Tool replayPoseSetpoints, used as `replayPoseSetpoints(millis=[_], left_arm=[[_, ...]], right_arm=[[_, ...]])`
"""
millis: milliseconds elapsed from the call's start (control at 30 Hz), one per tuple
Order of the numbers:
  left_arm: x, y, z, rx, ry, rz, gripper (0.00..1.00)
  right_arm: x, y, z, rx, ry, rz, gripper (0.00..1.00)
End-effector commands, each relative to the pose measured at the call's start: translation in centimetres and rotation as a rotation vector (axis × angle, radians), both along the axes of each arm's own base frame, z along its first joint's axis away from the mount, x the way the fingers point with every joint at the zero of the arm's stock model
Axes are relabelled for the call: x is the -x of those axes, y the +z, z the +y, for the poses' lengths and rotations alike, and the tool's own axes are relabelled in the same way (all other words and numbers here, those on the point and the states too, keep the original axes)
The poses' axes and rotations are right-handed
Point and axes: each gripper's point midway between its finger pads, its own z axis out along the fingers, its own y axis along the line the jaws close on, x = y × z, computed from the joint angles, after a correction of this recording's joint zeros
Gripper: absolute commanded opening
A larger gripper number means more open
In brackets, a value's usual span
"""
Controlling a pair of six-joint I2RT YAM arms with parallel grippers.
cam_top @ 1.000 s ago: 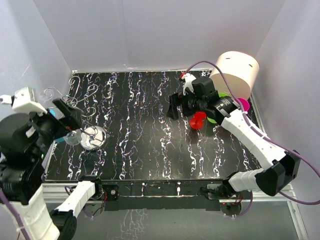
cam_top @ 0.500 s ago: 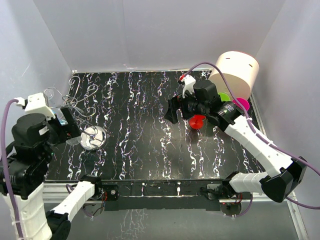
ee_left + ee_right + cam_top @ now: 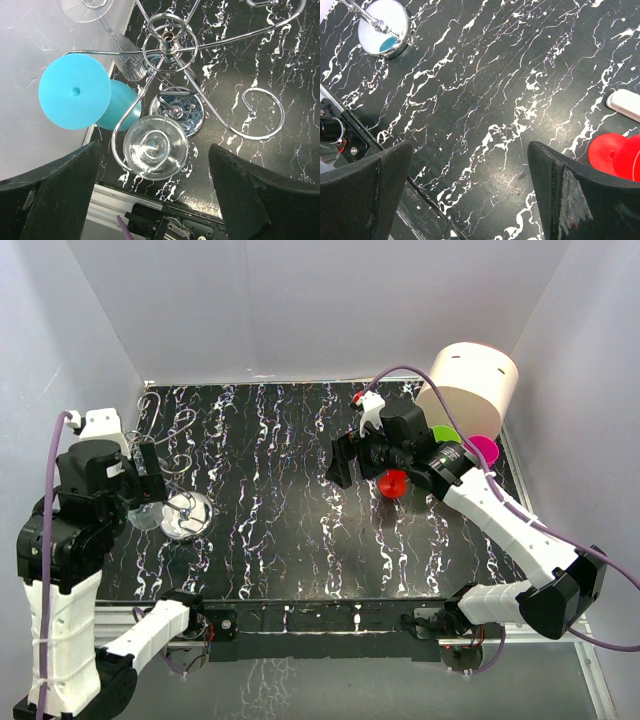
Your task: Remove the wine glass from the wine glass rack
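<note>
While the left gripper (image 3: 143, 478) hangs wide open over the wine glass rack (image 3: 170, 37), the wine glass (image 3: 155, 147) lies below between its fingers, stem upright; the right gripper (image 3: 470, 150), also wide, is well apart.

Far left: wine glass (image 3: 155, 146) on rack (image 3: 170, 37)

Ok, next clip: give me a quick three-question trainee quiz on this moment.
1. True or false: the left gripper hovers open above the wine glass rack.
2. Which colour is the glass nearest the right gripper? A red, B teal, C clear.
3. Fill in: the rack's base disc stands near the table's ___ edge.
Key: 1 true; 2 A, the red glass; 3 left.
</note>
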Motion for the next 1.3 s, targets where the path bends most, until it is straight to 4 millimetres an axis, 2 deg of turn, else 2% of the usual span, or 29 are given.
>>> replayPoseSetpoints(millis=[0,367,800,1133,1267], left_arm=[[-1.2,-0.5,0.5,-0.045,0.031,0.033,0.83],[-1.2,-2.4,0.7,-0.059,0.061,0.100,0.72],[-1.2,-2.8,0.9,-0.069,0.074,0.110,0.69],[-1.2,-2.6,0.7,-0.059,0.063,0.108,0.58],[-1.2,-2.7,0.8,-0.062,0.068,0.112,0.58]], right_arm=[[-0.8,1.2,0.7,-0.034,0.011,-0.065,0.98],[-0.7,1.0,0.8,-0.036,0.015,-0.063,0.98],[-0.7,1.0,0.8,-0.039,0.016,-0.064,0.98],[-0.6,1.0,0.8,-0.043,0.017,-0.065,0.98],[-0.6,1.0,0.8,-0.042,0.016,-0.065,0.98]])
